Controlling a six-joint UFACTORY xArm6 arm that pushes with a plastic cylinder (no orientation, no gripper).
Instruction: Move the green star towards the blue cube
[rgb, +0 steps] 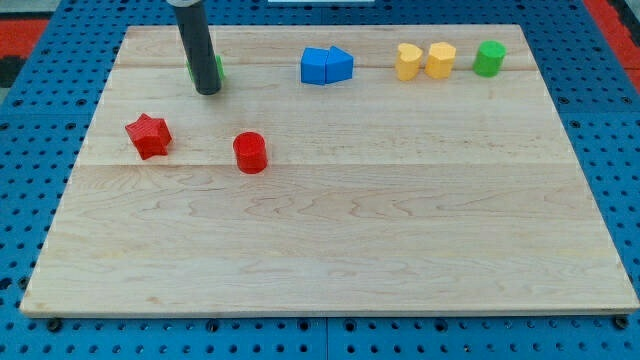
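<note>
The green star (217, 69) sits near the view's top left and is mostly hidden behind my rod; only green slivers show at the rod's left and right sides. My tip (207, 91) rests on the board right at the star's near side, seemingly touching it. The blue cube (315, 66) stands to the star's right along the top, touching a second blue block with a pointed top (340, 64).
A red star (149, 135) and a red cylinder (250, 152) lie below my tip. Two yellow blocks (407, 60) (440, 59) and a green cylinder (489, 57) stand at the top right. The wooden board (330, 250) lies on a blue pegboard.
</note>
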